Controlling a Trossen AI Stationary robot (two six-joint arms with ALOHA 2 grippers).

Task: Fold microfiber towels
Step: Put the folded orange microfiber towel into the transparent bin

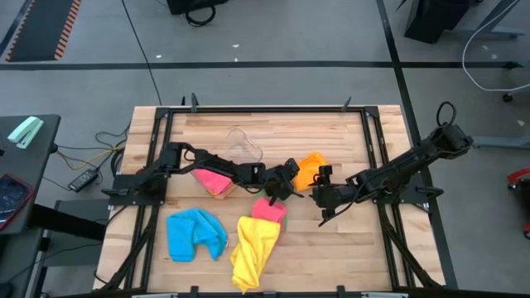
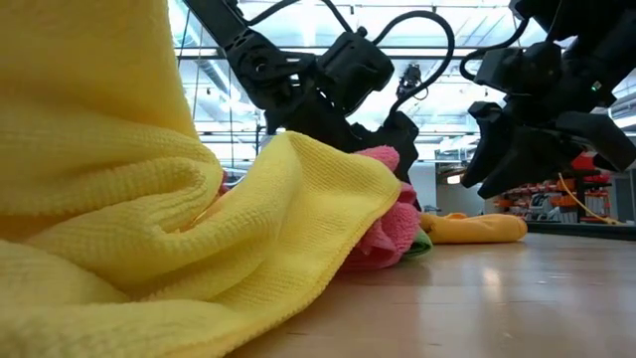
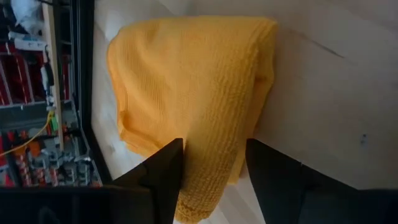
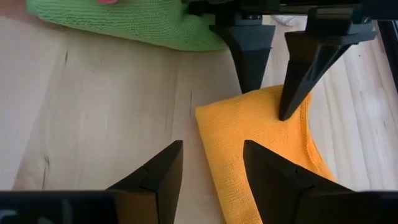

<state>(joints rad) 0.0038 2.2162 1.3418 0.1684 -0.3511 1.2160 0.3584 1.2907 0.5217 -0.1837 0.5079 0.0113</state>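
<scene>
I am on the orange towel (image 1: 310,170) now, which lies mid-surface, toward the far side, between my two hands. It looks already doubled over, so I judge this to be its second fold, or the tidying of its edges.

My left hand (image 3: 214,171) reaches in from the left, its fingers apart, straddling the near edge of the orange towel without pinching it yet. In the right wrist view those same two fingers stand with their tips down on the cloth. My right hand (image 4: 211,171) hovers just beside the towel's other end, fingers also apart and empty, with bare surface (image 4: 99,118) beneath one and the towel beneath the other.

Next, I think, both hands must close on matching corners of one edge, lift together and carry it across evenly. If one hand lags, the cloth will likely skew.

Counting from the left in the high view: one blue towel (image 1: 195,234), one pink towel (image 1: 213,180) under my left arm, one yellow towel (image 1: 253,248), a second pink towel (image 1: 269,209) above it, and the orange one. One green towel (image 4: 134,22) shows in the right wrist view, by the pink. One clear tub (image 1: 245,146) sits at the far side.
</scene>
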